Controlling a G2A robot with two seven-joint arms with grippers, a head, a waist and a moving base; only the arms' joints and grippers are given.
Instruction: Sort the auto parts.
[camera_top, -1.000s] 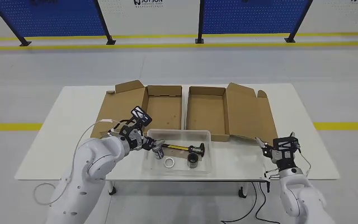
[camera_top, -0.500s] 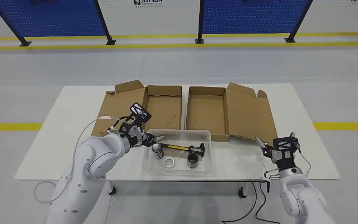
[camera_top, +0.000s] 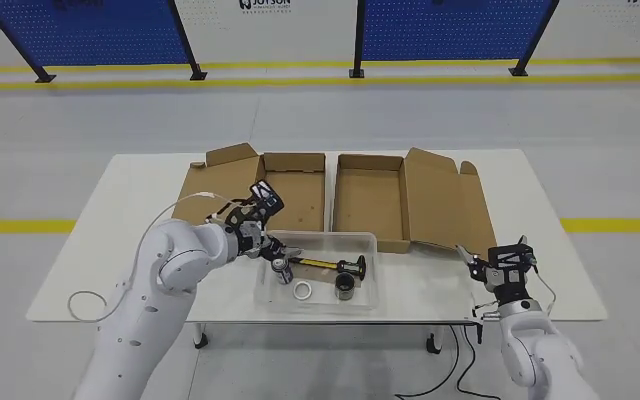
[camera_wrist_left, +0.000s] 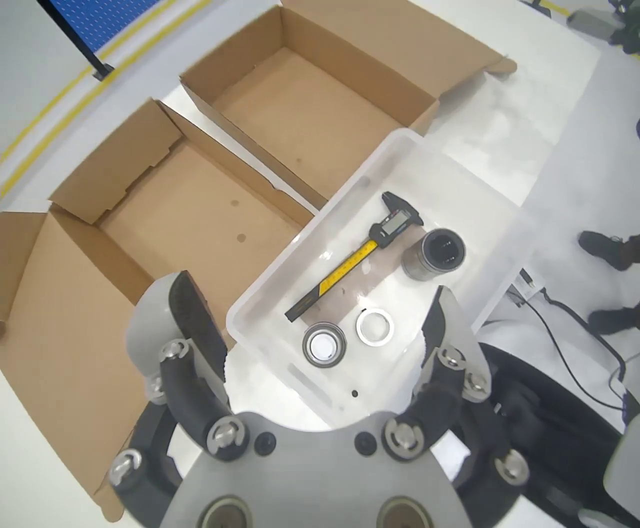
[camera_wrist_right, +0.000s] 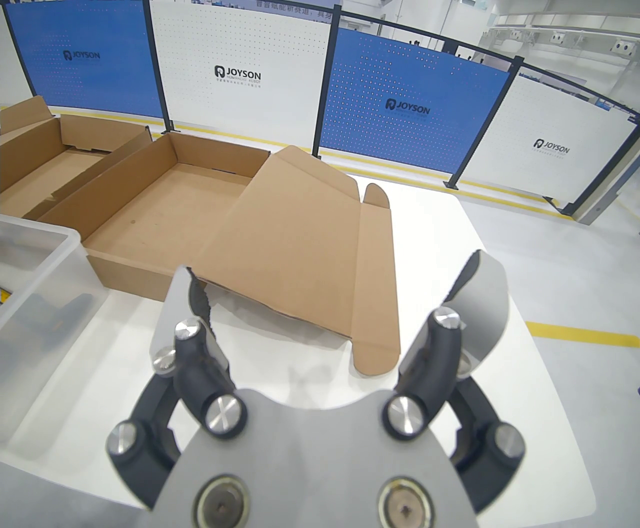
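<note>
Just left of the clear bin (camera_top: 318, 235), left gripper (camera_wrist_left: 315, 300) has stayed about where it was, fingers spread, empty. Caliper (camera_wrist_left: 355, 260), sleeve (camera_wrist_left: 434, 247), ring (camera_wrist_left: 374, 326) and bearing (camera_wrist_left: 324, 345) lie inside the bin, so I judge nothing sorted yet. Well right of the bin, right gripper (camera_wrist_right: 333, 272) idle as before, fingers spread, empty; from there the bin's cloudy wall blurs its contents.

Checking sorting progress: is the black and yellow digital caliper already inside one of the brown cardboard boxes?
No, the black and yellow caliper lies in the clear plastic bin.
</note>
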